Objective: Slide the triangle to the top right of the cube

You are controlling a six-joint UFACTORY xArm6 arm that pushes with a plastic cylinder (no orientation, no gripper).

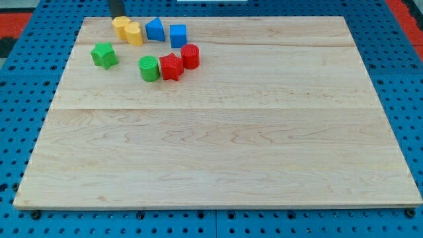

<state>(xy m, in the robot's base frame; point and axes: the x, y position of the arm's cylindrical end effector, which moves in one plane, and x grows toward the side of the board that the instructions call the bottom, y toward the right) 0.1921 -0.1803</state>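
Note:
The blue triangle (154, 30) lies near the board's top left, just left of the blue cube (178, 35), with a small gap between them. My tip (117, 16) shows as a dark rod end at the view's top edge. It is right above a yellow block (121, 26) and to the left of the triangle, not touching it. A second yellow block (134, 33) lies between that yellow block and the triangle.
A green star-shaped block (104, 55) sits left of the group. A green cylinder (149, 68), a red star-shaped block (171, 67) and a red cylinder (190, 56) lie just below the blue blocks. The wooden board (231, 145) rests on a blue pegboard.

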